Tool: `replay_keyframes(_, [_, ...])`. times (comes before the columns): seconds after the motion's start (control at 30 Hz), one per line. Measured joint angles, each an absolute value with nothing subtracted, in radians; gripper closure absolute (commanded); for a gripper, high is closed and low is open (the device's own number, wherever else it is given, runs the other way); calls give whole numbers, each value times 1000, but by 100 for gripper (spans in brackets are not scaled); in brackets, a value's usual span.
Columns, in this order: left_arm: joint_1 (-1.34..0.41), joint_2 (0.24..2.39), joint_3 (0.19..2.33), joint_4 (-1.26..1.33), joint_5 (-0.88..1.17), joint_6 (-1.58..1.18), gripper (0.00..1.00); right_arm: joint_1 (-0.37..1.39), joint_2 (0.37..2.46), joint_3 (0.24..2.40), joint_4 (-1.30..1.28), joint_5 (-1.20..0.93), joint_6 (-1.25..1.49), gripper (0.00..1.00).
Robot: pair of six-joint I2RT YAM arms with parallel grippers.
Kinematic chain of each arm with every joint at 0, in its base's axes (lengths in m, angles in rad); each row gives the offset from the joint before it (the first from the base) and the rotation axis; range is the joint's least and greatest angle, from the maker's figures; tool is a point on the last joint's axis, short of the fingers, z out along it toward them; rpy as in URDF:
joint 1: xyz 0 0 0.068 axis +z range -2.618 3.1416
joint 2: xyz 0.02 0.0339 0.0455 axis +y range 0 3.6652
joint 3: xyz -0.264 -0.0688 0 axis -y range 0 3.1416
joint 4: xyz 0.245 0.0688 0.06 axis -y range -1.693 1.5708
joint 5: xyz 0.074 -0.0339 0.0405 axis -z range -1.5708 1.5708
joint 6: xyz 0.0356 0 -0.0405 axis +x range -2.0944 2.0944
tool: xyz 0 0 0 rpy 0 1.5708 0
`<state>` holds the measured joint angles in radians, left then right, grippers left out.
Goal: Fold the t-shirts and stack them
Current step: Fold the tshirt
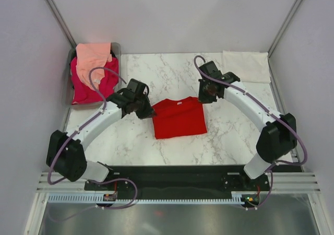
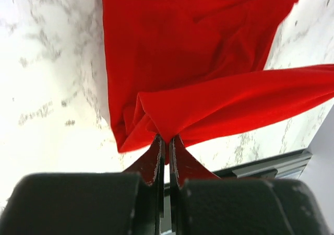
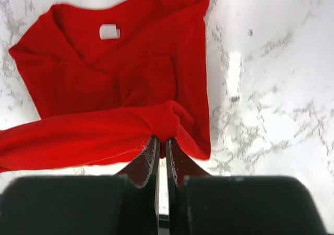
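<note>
Both grippers were clamped on the red t-shirt (image 1: 179,118), which lay in the middle of the marble table (image 1: 229,136) between the two arms. From above, the left gripper (image 1: 143,108) sat at the shirt's left edge and the right gripper (image 1: 206,95) at its upper right corner, but their housings hid the fingertips.

The wrist cameras showed more. The left gripper (image 2: 167,137) had its jaws nearly together on a bunched fold, and the right gripper (image 3: 162,139) pinched a similar bunch. From each pinch a raised band of red cloth ran out of frame, so its far end was cut off. The white neck tag (image 3: 109,31) was blurred.

A peach tee (image 1: 93,56) lay over a magenta-pink tee (image 1: 83,86) in a grey bin (image 1: 117,49), hiding part of it. A cream-white tee (image 1: 245,65) lay at the far right corner.
</note>
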<state>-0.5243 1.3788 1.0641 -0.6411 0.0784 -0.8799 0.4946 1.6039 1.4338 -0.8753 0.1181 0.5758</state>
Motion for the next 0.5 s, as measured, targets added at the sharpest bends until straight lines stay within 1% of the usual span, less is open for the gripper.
replay_keyframes(0.27, [-414,1675,1276,-616,136,-775,97,419,1860,1562,-804,89,523,100])
replay_keyframes(0.33, [-392,1762,1336,-614,157,-746,93,407,1934,1607,-796,84,518,99])
replay_keyframes(0.37, [-379,1809,1366,-612,168,-732,91,402,1976,1637,-793,84,517,90])
replay_keyframes(0.4, [-367,1850,1393,-615,177,-720,68,398,2014,1666,-790,84,517,56])
replay_keyframes(0.43, [-354,1892,1420,-618,190,-701,49,395,2056,1702,-791,84,520,36])
replay_keyframes(0.47, [-341,1934,1453,-627,199,-682,35,391,2092,1737,-793,89,516,23])
replay_keyframes(0.5, [-327,1976,1488,-637,210,-669,19,387,2128,1782,-803,94,517,13])
